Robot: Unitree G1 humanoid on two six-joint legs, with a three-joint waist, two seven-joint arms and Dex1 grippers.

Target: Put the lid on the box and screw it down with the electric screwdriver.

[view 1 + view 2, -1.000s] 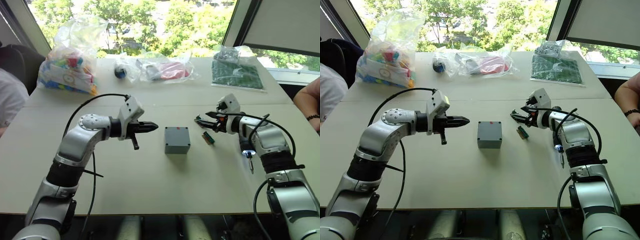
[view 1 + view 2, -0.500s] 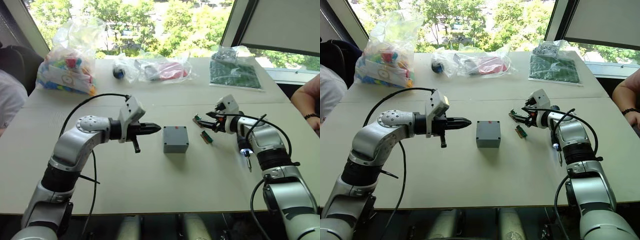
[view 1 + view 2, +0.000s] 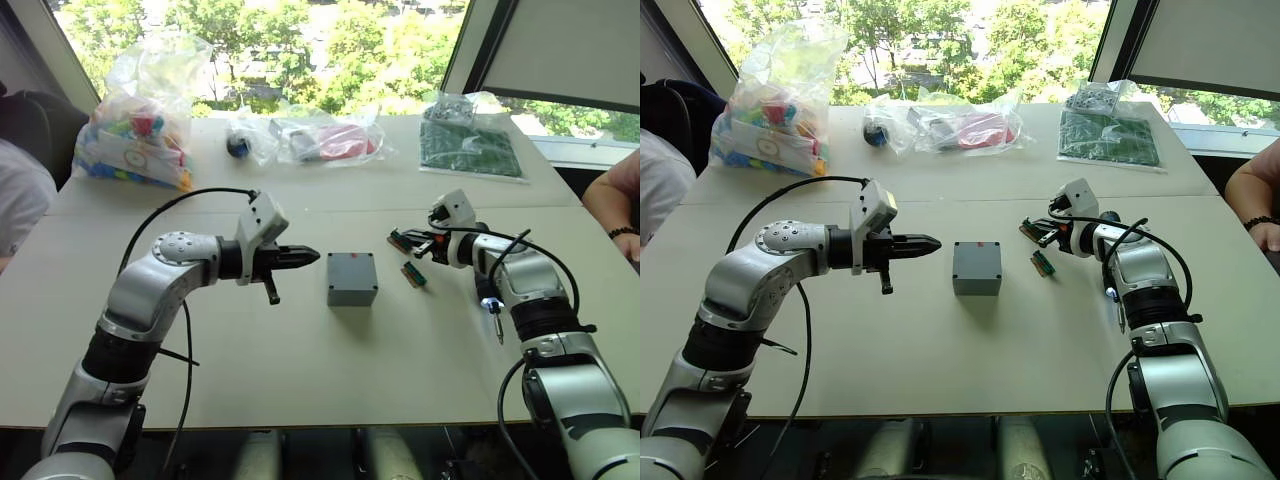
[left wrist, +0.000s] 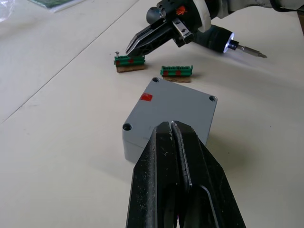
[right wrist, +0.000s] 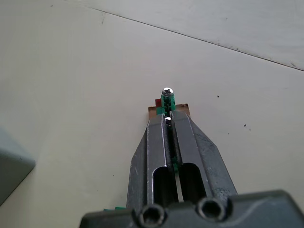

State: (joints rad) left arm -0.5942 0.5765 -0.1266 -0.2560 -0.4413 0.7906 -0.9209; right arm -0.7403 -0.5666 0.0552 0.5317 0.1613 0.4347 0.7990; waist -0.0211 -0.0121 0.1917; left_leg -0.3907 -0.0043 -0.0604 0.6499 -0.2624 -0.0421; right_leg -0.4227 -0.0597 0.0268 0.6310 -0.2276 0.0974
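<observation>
Box (image 3: 352, 279) w/ lid (image 4: 176, 105) seated, mid surface (image 3: 300, 380), between both arms.
Lid's flush on box, red mark near one edge, screw holes at corners. L gripper (image 3: 310, 257) at box's 9 o'clock, just beside it, apart; jaws pressed shut, holding nothing. R gripper (image 4: 135, 46) at box's 2 o'clock, jaws nearly closed over a green terminal block (image 5: 167, 102) w/ a screw on top – gripping or just touching, can't tell. 2nd green block (image 3: 415, 275) lies at box's 3 o'clock. Electric screwdriver (image 3: 492, 304) lies farther toward 3 o'clock by R forearm, tip light on. Bags (image 3: 140, 110) at far edge, 12 o'clock.
</observation>
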